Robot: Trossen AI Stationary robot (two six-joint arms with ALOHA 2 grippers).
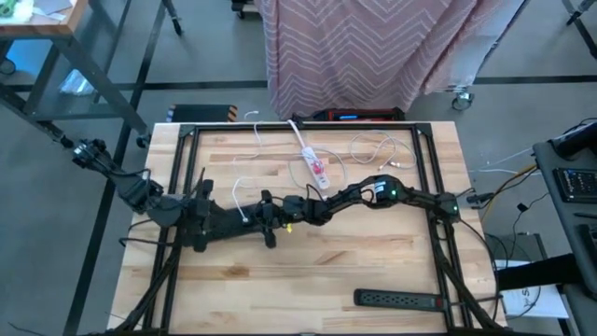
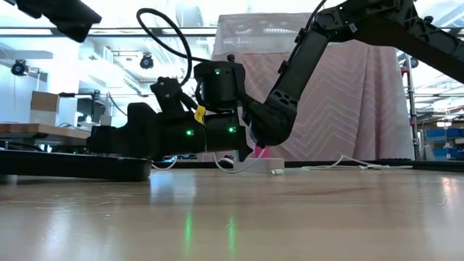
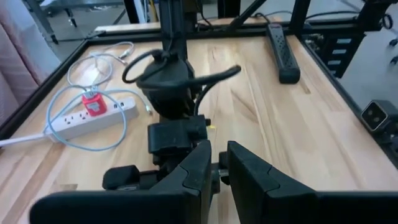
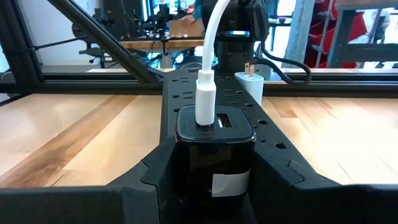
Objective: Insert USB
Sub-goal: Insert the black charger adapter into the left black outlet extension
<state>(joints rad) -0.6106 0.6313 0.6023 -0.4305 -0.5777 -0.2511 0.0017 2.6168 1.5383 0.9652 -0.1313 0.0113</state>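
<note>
Right gripper, frame centre, clamps black charger; white USB plug stands upright in its port. Left gripper nearly closed, facing it.

Overhead camera looks down at a slant; low one skims the table; wrist cameras sit close.

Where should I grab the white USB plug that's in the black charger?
Take the white USB plug by its stiff moulded body, not the cable beyond it. It stands straight out of the black charger held in the right gripper, so I'd come from the cable end, jaws either side of the body.
</note>
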